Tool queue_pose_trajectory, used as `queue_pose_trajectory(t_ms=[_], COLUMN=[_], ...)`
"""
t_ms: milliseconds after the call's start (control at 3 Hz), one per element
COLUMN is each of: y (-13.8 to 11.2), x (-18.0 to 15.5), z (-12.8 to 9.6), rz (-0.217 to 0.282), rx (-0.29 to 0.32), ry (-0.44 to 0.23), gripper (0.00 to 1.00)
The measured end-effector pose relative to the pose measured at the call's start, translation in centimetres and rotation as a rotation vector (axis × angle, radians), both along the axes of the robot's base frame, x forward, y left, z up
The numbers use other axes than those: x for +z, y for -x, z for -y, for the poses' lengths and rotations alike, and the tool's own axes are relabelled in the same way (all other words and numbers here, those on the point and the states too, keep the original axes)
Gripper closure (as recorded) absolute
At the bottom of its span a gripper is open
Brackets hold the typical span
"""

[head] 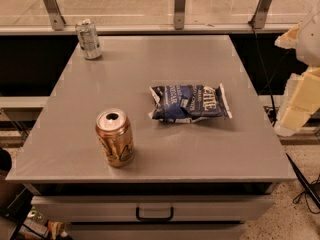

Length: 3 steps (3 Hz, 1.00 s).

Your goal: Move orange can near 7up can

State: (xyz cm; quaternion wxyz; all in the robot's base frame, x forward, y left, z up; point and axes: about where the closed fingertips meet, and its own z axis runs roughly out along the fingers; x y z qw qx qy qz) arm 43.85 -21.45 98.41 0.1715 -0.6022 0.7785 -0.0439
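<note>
The orange can (pixel 115 138) stands upright near the front left of the grey table (pixel 165 59); it is copper-orange with a silver top and a dark emblem on its side. The 7up can (pixel 88 40), silver-grey with a dented top, stands upright at the far left corner. My gripper (pixel 299 99) is a pale yellow and white shape at the right edge of the view, off the table's right side and well away from both cans. It holds nothing that I can see.
A dark blue chip bag (pixel 189 103) lies flat in the middle of the table, right of the orange can. A drawer with a black handle (pixel 155 214) sits under the tabletop. A railing with metal posts (pixel 180 6) runs behind the table.
</note>
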Motion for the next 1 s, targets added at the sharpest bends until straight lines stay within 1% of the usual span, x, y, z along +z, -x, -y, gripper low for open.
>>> queue_pose_trajectory(t_ms=[333, 667, 1000], y=[0.0, 0.3, 0.0], x=[0.0, -0.4, -3.0], z=[0.0, -1.3, -2.7], rz=[0.0, 0.01, 0.032], rx=[0.0, 0.04, 0.124], ry=[0.0, -0.083, -0.241], gripper=[0.0, 0.0, 0.0])
